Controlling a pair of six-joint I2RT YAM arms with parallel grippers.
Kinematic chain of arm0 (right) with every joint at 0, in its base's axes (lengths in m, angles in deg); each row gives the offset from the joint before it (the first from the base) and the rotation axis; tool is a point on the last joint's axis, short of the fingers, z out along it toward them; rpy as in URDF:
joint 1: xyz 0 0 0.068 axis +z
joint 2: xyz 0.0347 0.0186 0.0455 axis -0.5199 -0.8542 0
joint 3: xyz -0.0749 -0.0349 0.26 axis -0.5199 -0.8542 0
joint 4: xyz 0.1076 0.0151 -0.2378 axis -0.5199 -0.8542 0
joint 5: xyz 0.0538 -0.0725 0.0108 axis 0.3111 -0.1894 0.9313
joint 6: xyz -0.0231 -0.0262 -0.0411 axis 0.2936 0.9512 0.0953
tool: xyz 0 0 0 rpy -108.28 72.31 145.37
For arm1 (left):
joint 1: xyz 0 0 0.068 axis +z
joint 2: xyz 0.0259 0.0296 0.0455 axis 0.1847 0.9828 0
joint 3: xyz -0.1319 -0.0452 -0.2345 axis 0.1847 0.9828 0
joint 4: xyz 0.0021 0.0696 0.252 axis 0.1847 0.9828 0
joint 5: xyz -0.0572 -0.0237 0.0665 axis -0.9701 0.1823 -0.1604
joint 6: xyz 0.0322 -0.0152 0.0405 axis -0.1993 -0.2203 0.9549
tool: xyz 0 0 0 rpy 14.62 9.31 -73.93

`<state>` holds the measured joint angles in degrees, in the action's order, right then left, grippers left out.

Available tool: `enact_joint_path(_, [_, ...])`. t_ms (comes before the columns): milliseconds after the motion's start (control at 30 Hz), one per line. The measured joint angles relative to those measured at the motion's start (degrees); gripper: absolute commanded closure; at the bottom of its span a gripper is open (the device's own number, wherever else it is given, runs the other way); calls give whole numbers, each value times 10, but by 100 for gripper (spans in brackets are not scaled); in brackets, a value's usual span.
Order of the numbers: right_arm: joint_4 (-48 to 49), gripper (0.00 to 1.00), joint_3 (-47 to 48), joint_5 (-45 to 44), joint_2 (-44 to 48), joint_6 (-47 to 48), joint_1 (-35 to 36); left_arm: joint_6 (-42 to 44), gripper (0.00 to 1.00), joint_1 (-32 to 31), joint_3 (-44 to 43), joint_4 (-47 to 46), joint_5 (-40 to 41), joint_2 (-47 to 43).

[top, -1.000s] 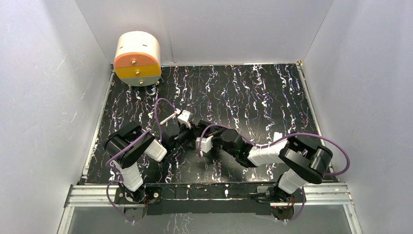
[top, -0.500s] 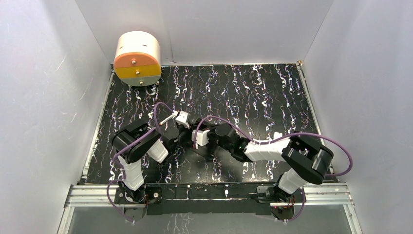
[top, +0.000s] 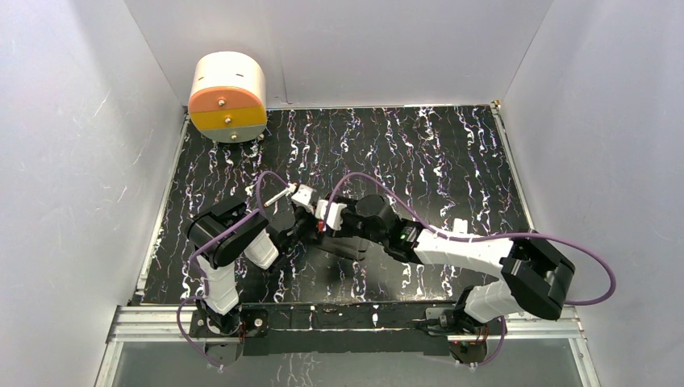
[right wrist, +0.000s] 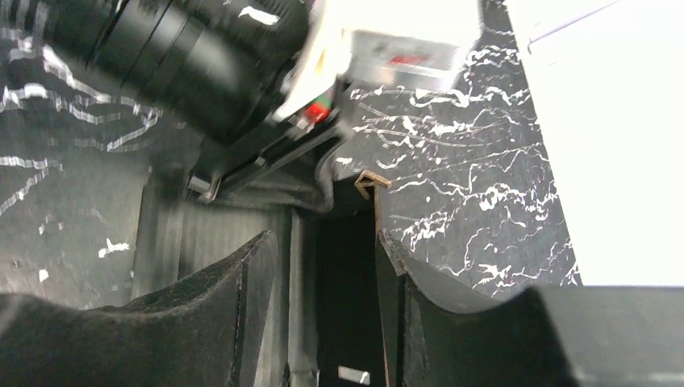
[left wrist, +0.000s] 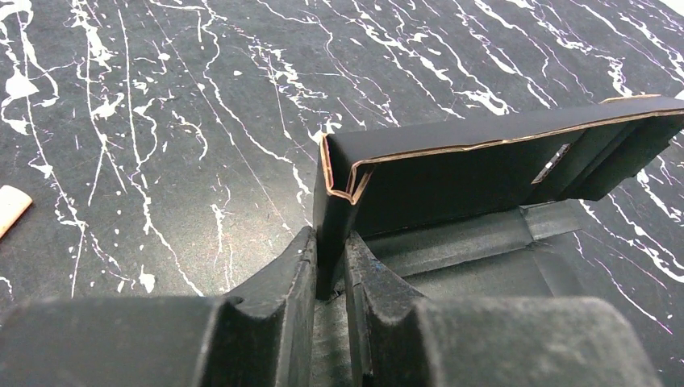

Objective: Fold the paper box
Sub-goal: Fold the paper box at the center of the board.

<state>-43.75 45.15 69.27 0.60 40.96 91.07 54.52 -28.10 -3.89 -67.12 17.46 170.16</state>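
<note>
The paper box (left wrist: pixel 484 161) is matte black card, half formed, with one long wall standing and a folded corner showing a brown cut edge. My left gripper (left wrist: pixel 331 242) is shut on that wall at its corner end. In the top view the box (top: pixel 348 247) lies at the table's middle front, mostly hidden under both wrists. My right gripper (right wrist: pixel 327 242) is open above the box. In the top view, left gripper (top: pixel 300 218) and right gripper (top: pixel 323 222) meet nose to nose.
A cream drum with an orange and yellow face (top: pixel 228 97) stands at the back left corner. A small white piece (top: pixel 460 226) lies just behind the right forearm. White walls enclose the marbled table (top: pixel 419 153). Purple cables (top: pixel 266 181) loop over both wrists.
My right arm has stretched leftward up against the left gripper, and its jaws have opened above the box. The left gripper has kept its pinch and barely moved.
</note>
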Motion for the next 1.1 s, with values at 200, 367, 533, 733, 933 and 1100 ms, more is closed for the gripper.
enact_joint_path(200, [-9,37,39,-6,9,-109,-24,7,100,0,0,-3,-13,4])
enact_joint_path(367, [-15,45,65,26,-2,-214,-102,10,100,0,-1,-10,-19,11])
enact_joint_path(533, [0,50,90,84,-50,-298,-176,11,100,0,-1,-13,-20,13])
enact_joint_path(733, [30,52,91,147,-121,-377,-195,12,100,0,-1,-20,-22,17])
enact_joint_path(933, [66,53,91,179,-148,-420,-201,14,100,0,-1,-20,-33,17])
enact_joint_path(1100, [97,57,92,199,-170,-443,-204,15,100,0,-4,-20,-38,19])
